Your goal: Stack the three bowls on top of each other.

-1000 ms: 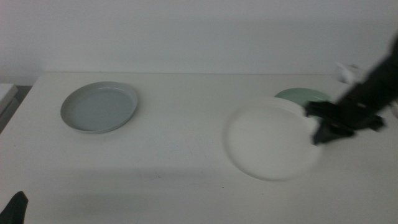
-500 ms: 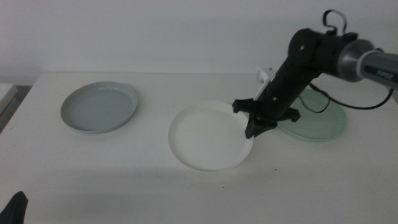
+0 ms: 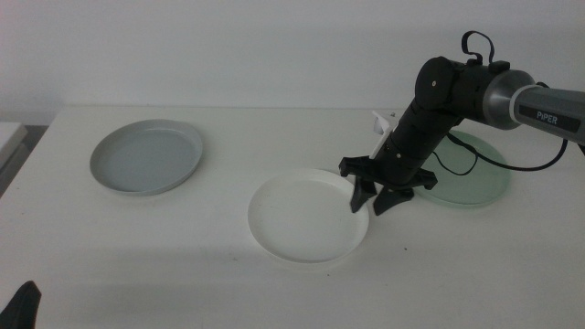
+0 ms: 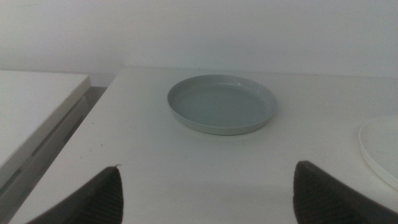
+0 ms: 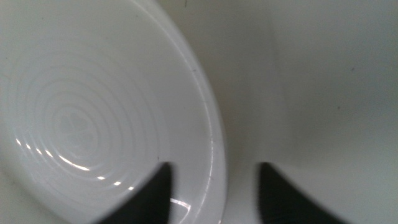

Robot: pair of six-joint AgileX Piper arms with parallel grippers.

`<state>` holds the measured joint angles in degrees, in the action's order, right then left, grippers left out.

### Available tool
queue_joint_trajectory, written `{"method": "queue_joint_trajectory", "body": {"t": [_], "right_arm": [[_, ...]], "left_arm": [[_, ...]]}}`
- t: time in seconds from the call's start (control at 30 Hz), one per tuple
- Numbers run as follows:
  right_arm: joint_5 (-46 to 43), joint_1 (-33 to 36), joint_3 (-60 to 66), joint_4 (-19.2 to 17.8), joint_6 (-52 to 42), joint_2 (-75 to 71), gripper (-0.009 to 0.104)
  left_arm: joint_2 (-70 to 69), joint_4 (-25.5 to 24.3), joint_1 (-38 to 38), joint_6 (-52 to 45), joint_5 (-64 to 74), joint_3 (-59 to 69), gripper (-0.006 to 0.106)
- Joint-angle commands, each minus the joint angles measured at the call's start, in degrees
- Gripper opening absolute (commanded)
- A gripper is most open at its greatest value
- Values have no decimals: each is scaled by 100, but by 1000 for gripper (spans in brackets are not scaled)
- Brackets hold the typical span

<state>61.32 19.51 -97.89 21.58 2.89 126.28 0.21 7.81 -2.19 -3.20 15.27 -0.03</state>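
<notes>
**Three bowls apart on the worktop, right pincer spread over the white bowl's rim**

At the far left, low in the middle view, the left pincer [image 3: 25, 304] shows only as a dark tip at the picture's bottom edge; its wrist camera shows its two jaws set wide apart with nothing between them.

Next comes the pale grey bowl [image 3: 146, 157], sitting flat on the white worktop [image 3: 274, 128] toward the back left. It is empty, and it stands well apart from the other two. The left wrist view shows it whole [image 4: 222, 104], with bare worktop around it.

Near the centre sits the white bowl [image 3: 308, 217], also flat on the worktop and empty; faint concentric rings show on its inner floor in the right wrist view [image 5: 93, 118]. A sliver of it is cut off at the edge of the left wrist view [image 4: 380, 149].

At that bowl's right rim is the right pincer [image 3: 375, 203], pointing down with its jaws released, one over the inside of the rim and the other outside it. Whether either jaw touches the rim cannot be told.

Furthest right lies the mint green bowl [image 3: 475, 178], flat on the worktop. The right arm and its cable cross in front of it, hiding its left part, so its contents cannot be fully seen. It lies near the white bowl without touching it.
</notes>
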Motion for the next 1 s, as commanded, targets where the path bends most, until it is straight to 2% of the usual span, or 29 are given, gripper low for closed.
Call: {"method": "queue_joint_trajectory", "body": {"t": [0.0,0.1,0.17,0.27,0.33,0.53,0.6,0.8,0.97], "right_arm": [[-56,10,-48,-55,-149,-7,45],[-68,10,-61,-44,-289,-102,69],[-68,-55,-104,-44,-289,-278,76],[-81,-318,-296,-71,-289,-756,77],[-93,-595,-487,-232,-230,-1138,77],[-93,-1534,-931,-1327,224,-1687,77],[-77,-1879,-931,-1491,270,-1625,77],[-262,-2524,-931,-1521,248,-1012,77],[-609,-2584,-931,-1477,174,-361,77]], "left_arm": [[-21,-22,-3,-2,-71,3,94],[-21,-22,-3,-2,-71,3,94],[-21,-22,-3,-2,-71,3,94],[-21,-22,-3,-2,-71,3,94],[-21,-22,-3,-2,-71,3,94],[-21,-22,-3,-2,-71,3,94],[-21,-22,-3,-2,-71,3,94],[-21,-22,-3,-2,-71,3,94],[-21,-22,-3,-2,-71,3,94]]}}
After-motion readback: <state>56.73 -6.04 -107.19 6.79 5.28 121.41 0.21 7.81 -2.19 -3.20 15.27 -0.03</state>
